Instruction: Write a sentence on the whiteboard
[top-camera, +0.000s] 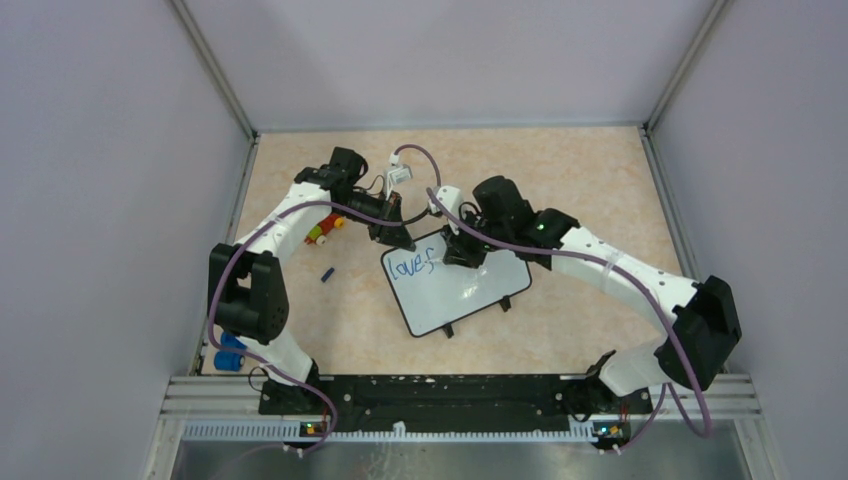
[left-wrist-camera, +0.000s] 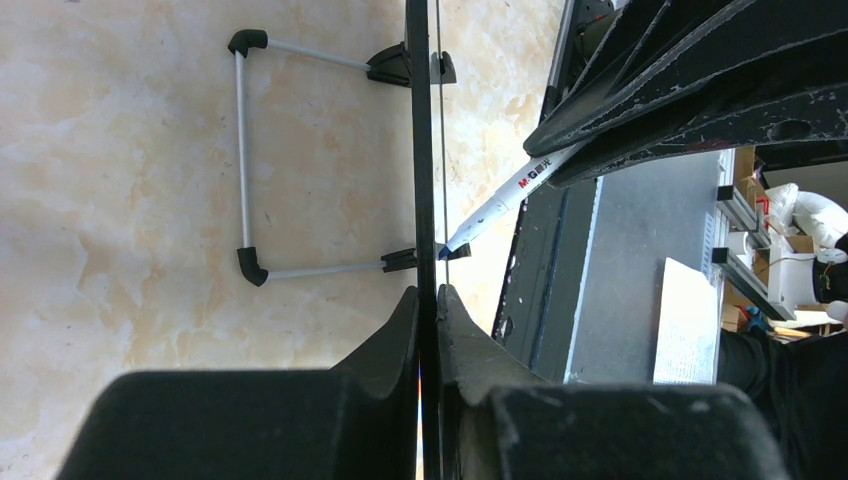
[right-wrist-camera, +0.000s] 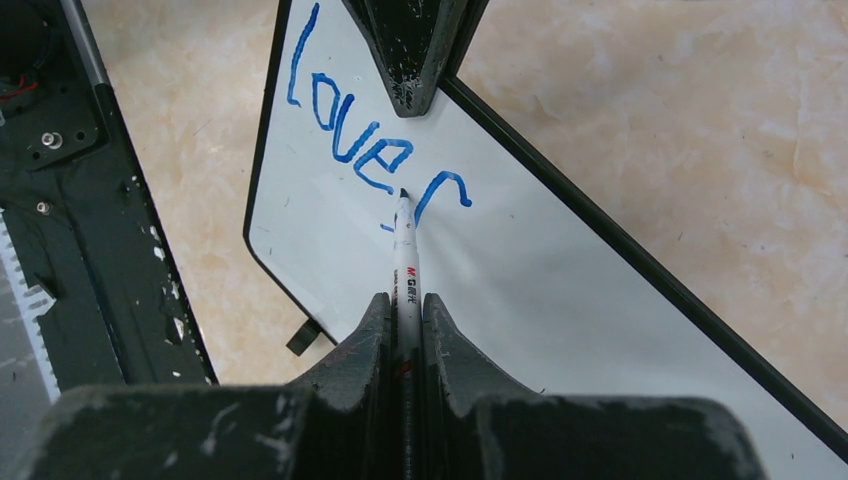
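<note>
The whiteboard (top-camera: 470, 290) lies tilted mid-table, white with a thin black frame. Blue lettering (top-camera: 413, 265) near its top left corner reads "love f" (right-wrist-camera: 350, 140). My left gripper (top-camera: 392, 232) is shut on the board's far edge; the left wrist view shows the frame (left-wrist-camera: 422, 150) edge-on between the fingers of the left gripper (left-wrist-camera: 427, 292). My right gripper (top-camera: 462, 250) is shut on a white marker (right-wrist-camera: 404, 250), with its tip touching the board (right-wrist-camera: 560, 300) between the "e" and the "f". In its own wrist view the right gripper (right-wrist-camera: 405, 298) clamps the marker's barrel. The marker (left-wrist-camera: 510, 195) also shows from the left wrist.
A small blue cap (top-camera: 327, 274) lies on the table left of the board. Red and yellow items (top-camera: 322, 230) sit under the left arm. Blue rolls (top-camera: 230, 352) rest at the near left corner. Grey walls enclose the table, and a metal rail (top-camera: 450, 400) spans the front.
</note>
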